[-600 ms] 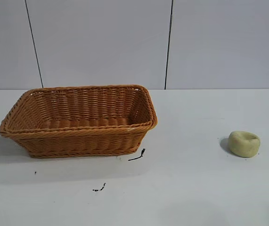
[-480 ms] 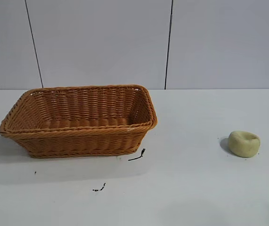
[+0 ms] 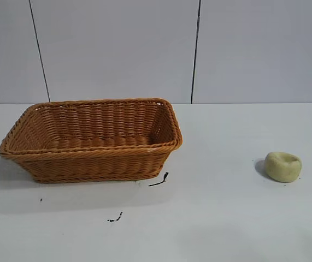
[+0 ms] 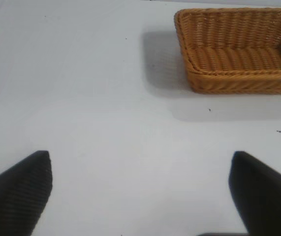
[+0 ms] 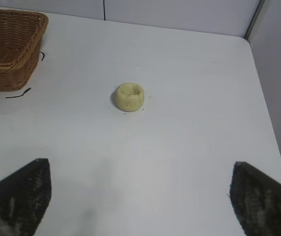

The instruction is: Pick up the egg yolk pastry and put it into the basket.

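White table, plain pale wall panels behind it. Basket: orange-brown woven wicker, rectangular with flared sides and a braided rim, standing upright toward the left side of the table in the exterior view, nothing visible inside it. Egg yolk pastry: small pale yellowish lump with a dented top, resting on the bare table well apart from the basket, toward the right side; the right wrist view shows its hollow top facing up. Thin dark scraps: one lying just beside the basket's near right corner, another smaller one farther forward on the table. Left gripper: jaws spread wide, nothing between them, hovering over bare table with the basket some way ahead. Right gripper: jaws likewise spread wide and holding nothing, angled down toward the table, the pastry lying ahead of them and not touched. Neither arm appears in the exterior view.
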